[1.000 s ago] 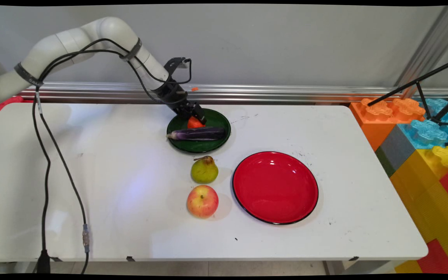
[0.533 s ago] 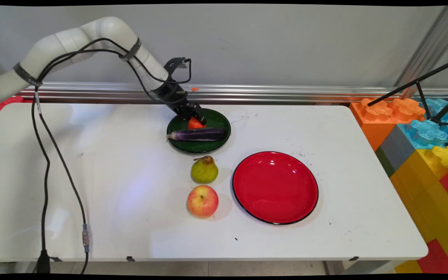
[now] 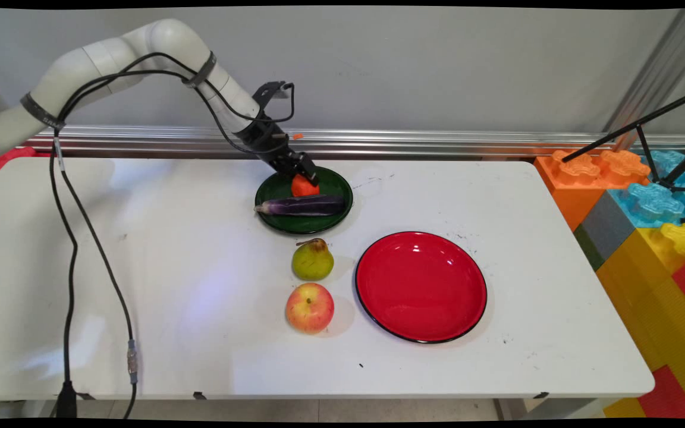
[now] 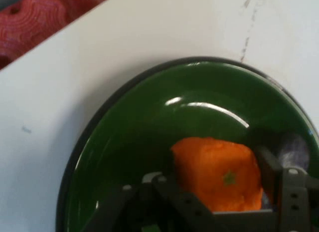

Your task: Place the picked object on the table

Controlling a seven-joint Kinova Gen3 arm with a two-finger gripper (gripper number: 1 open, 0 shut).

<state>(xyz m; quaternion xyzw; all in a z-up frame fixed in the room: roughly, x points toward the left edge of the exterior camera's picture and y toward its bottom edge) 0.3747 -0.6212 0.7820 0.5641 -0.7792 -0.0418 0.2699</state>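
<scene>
My gripper [image 3: 305, 176] is over the back part of a dark green plate [image 3: 336, 180] and is shut on an orange fruit [image 3: 302, 186]. In the hand view the orange fruit [image 4: 218, 173] sits between the fingers [image 4: 269, 168], just above the green plate [image 4: 129, 137]. A purple eggplant [image 3: 304, 205] lies across the same plate, in front of the fruit. In the hand view only a bit of the eggplant [image 4: 295, 149] shows at the right edge.
A green-yellow pear [image 3: 313, 260] and a red-yellow apple [image 3: 310, 307] stand in front of the green plate. A large red plate [image 3: 420, 286] lies to their right. Big coloured blocks [image 3: 646, 220] are stacked at the table's right end. Black cables [image 3: 72, 249] hang at the left.
The gripper has risen a little with the orange fruit in it, so more of the fruit shows above the eggplant. Everything else stays put.
</scene>
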